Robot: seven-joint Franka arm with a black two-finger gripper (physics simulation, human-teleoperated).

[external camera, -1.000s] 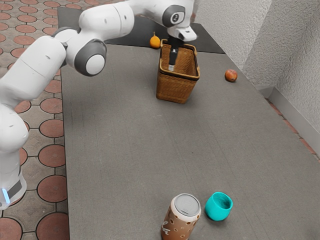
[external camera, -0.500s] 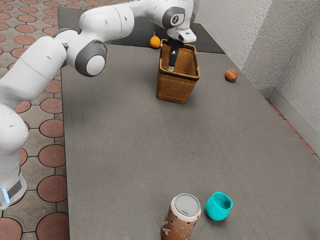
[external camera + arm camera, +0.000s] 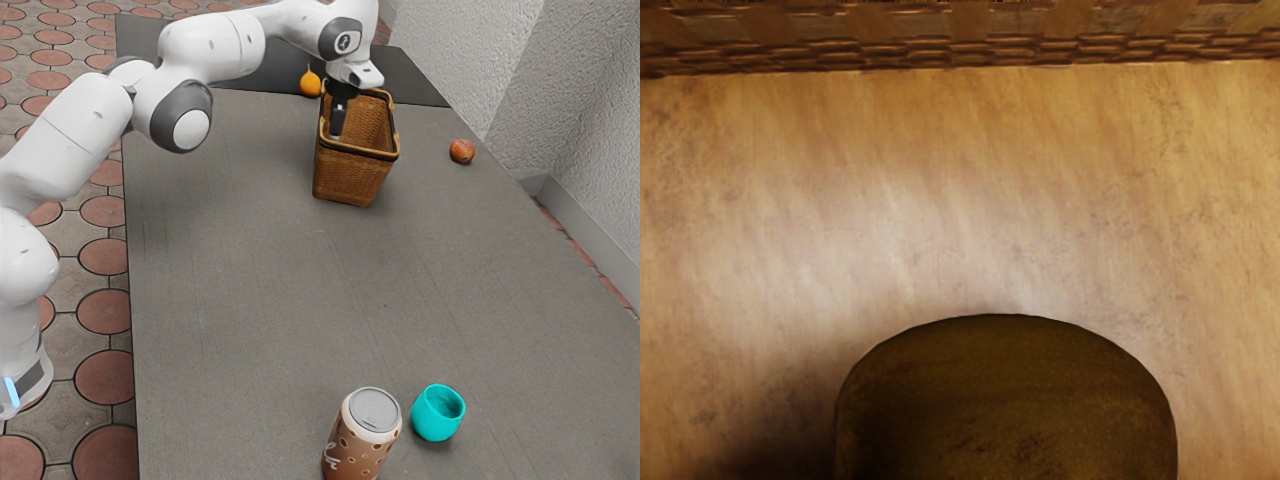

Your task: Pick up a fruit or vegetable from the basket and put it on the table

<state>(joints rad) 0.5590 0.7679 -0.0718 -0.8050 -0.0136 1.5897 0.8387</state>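
Reaching with gripper [image 3: 336, 134] into basket [image 3: 350, 178], exterior view's upper middle, near dark rounded thing [image 3: 1010, 410]; cannot tell if gripper is closed.

A dark olive-brown, rounded fruit or vegetable [image 3: 1008, 405] is inside the upright wicker basket [image 3: 350, 178] on the grey table [image 3: 250, 300].

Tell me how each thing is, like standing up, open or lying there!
Basket: upright, open-topped
Gripper: pointing down into basket
Rounded brown thing: inside basket; held or not, can't tell
Orange fruit: resting on table
Reddish fruit: resting on table
Brown can: upright
Teal cup: upright, open-topped
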